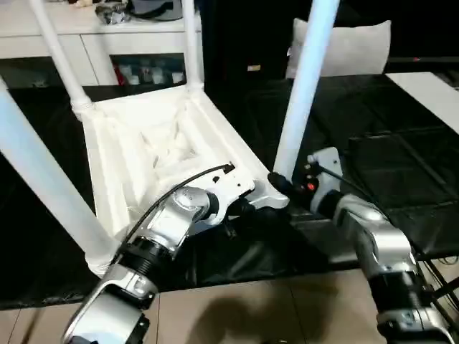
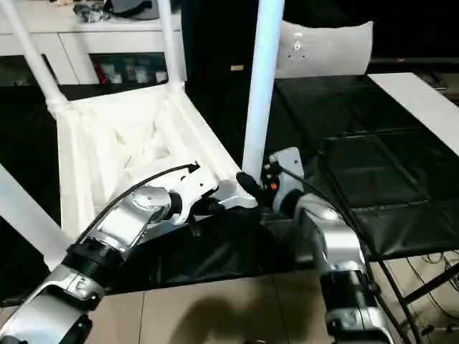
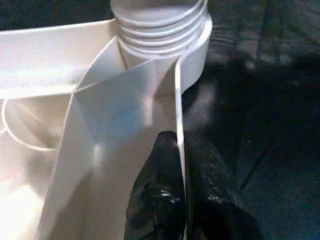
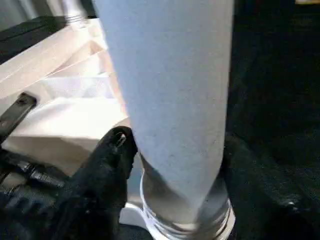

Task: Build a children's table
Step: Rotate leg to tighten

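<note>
Left gripper (image 3: pixel 182 195) pinched narrow on the thin side wall of the tabletop (image 1: pixel 154 154), one black finger inside the rim and one outside, just short of a corner socket (image 3: pixel 192 55) with a leg's ribbed base seated in it. Right gripper (image 4: pixel 170 165) spread around the foot of the near right leg (image 1: pixel 305 86), one finger (image 4: pixel 107 165) pressed to the leg's side, the other dark behind it; the jaws stand as wide as the leg. That leg rises straight up from the socket directly below the right gripper, at the tabletop's near right corner (image 1: pixel 269 197), and the two grippers sit close together on either side of this corner. Tabletop lies upside down on the black-covered work table (image 1: pixel 387 154), ribbed underside up, stretching away from the left gripper. Legs counted: four, all standing up from the corners: the held one, one at the near left (image 1: pixel 43 179) standing to the left of the left forearm, and two at the far corners (image 1: pixel 61 61) (image 1: pixel 190 46). Beyond the far legs, a white cabinet (image 1: pixel 93 50) with small items behind glass. Past the right gripper, a white cushion-like object (image 1: pixel 351 46) on the black cover and a white board (image 1: pixel 430 93) at the far right. Light floor (image 1: pixel 272 315) beneath both forearms.
</note>
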